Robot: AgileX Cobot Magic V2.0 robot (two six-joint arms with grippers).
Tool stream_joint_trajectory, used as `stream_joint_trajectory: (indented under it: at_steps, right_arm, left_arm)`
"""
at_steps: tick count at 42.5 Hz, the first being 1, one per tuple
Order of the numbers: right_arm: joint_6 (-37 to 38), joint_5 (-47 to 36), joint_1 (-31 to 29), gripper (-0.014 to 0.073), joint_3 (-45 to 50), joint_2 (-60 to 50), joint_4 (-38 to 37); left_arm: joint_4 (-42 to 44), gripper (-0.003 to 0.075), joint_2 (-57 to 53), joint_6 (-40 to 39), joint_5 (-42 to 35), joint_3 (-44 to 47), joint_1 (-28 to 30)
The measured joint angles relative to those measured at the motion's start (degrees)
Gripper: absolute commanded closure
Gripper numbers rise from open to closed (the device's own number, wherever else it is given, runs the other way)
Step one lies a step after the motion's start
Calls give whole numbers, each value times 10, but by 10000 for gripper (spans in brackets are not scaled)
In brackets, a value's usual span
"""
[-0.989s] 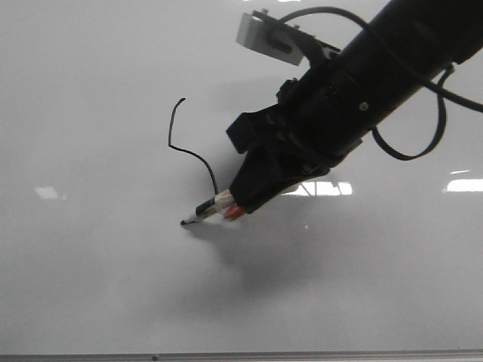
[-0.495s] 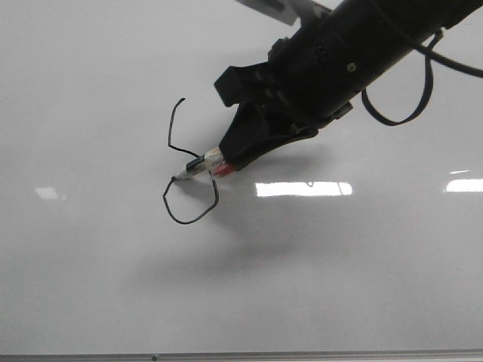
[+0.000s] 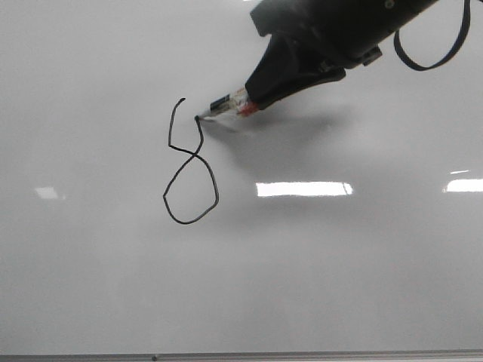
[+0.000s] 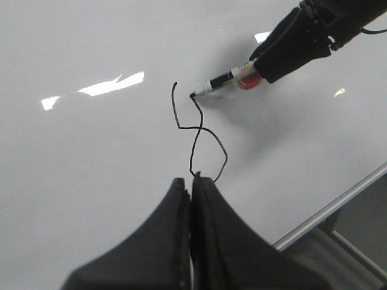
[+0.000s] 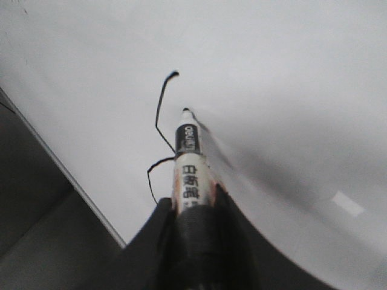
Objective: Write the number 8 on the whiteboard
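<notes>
Right gripper clamped on marker, tip touching whiteboard at upper right of 8; top loop not closed. Left gripper pinched together, holding nothing, hovering near 8's lower loop.

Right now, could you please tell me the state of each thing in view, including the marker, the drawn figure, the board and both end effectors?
Thin black hand-drawn number 8: lower loop closed, upper loop open at the top.
White-barrelled black marker: uncapped, tip touching the line's end.
Glossy pale grey-white whiteboard: bare apart from the figure.
Right end effector: shut on the marker.
Left end effector: shut, holding nothing.
</notes>
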Motion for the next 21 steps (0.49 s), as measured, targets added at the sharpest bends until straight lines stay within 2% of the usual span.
stream_joint_trajectory:
  at_steps: [13,21]
  right_arm:
    - [0,16,33,652,-66,46,-2]
    - [0,69,49,652,-67,-1,-88]
  left_arm:
    - [0,741,0,0,0,0,0]
    - [0,740,0,0,4,0,0]
